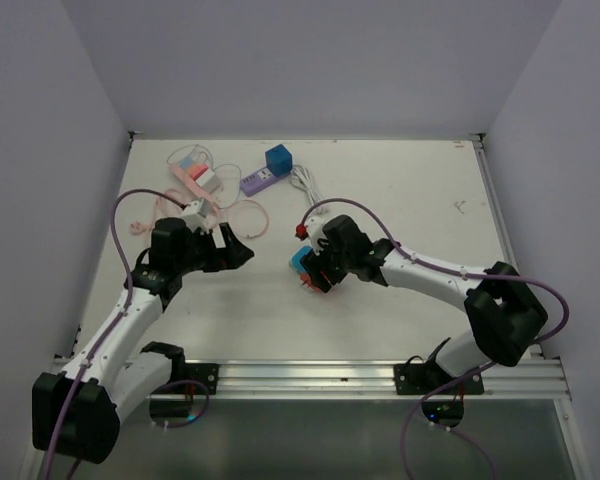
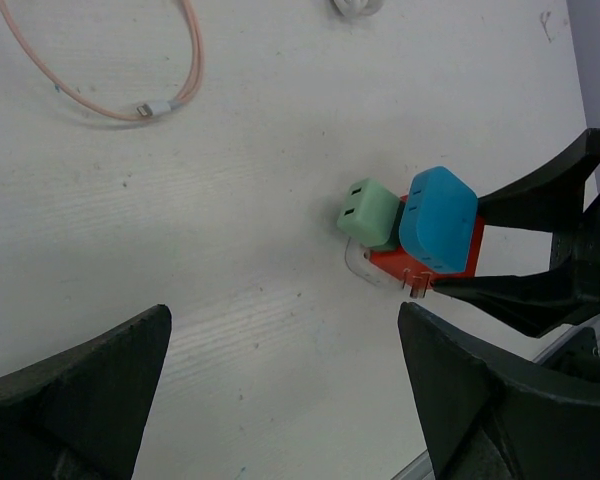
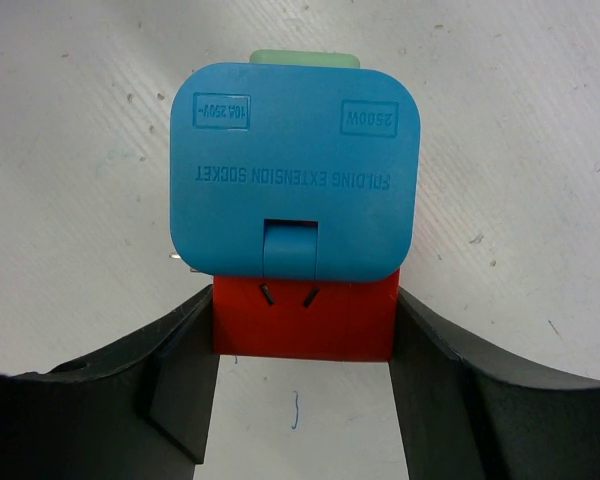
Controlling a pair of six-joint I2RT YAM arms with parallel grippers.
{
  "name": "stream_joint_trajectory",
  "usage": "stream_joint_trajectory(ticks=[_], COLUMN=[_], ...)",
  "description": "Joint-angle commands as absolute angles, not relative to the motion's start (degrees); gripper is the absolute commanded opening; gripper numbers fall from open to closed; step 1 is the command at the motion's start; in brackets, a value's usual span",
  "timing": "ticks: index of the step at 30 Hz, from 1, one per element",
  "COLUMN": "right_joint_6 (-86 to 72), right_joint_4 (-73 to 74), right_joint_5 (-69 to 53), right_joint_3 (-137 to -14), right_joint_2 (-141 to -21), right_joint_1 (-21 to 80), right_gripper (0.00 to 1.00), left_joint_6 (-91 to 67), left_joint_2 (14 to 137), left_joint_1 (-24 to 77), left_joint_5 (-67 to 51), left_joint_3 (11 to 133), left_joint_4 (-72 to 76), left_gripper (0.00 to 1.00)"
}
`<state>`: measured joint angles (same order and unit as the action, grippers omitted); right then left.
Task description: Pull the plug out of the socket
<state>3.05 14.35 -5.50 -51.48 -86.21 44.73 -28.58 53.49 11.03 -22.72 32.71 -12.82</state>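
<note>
Right claw (image 3: 302,305) clenched on red block (image 3: 305,340), mid-surface (image 1: 410,200). Blue socket (image 3: 295,170) stacked on block; green plug (image 2: 372,212) at end away from that claw, toward left. Left claw (image 2: 285,325) released wide, hovering just left, apart. From right wrist, plug mostly hidden behind blue body; joints unclear.

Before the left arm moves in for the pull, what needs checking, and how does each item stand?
1. Right gripper clamps red block: ok.
2. Left gripper open: ok.
3. Green plug exposed toward left gripper: ok.
4. Plug between left jaws: not ok, it lies ahead, off-centre.
5. How deep plug sits: cannot tell.
6. Pink cable clear of the path: ok.
</note>
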Motion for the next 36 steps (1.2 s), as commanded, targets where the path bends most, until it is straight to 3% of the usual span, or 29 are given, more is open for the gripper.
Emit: stream_joint_trajectory(ticks=[1, 8, 15, 36], right_joint_6=[4.4, 1.9, -2.5, -1.2], right_joint_4=[11.7, 6.2, -1.1, -0.3], right_joint_5=[-4.2, -5.3, -5.4, -2.9], right_joint_3=[-51.2, -48.2, -43.5, -44.7], right_joint_2=[-85.7, -84.6, -82.9, -82.2], right_joint_1=[45.4, 45.4, 45.4, 45.4], right_gripper=[0.56, 0.6, 0.73, 0.77], left_joint_6=[-31.1, -35.5, -37.8, -38.5], left_joint_2=[54.1, 56.9, 60.6, 68.6], left_joint_1=[12.7, 15.5, 16.4, 16.8], left_joint_5=[-23.0, -24.1, -25.0, -24.8], left_joint_3=[31.7, 31.8, 34.3, 36.6], left_joint_4=[-9.1, -4.6, -2.4, 2.7], left_gripper=[1.0, 1.0, 1.0, 1.0])
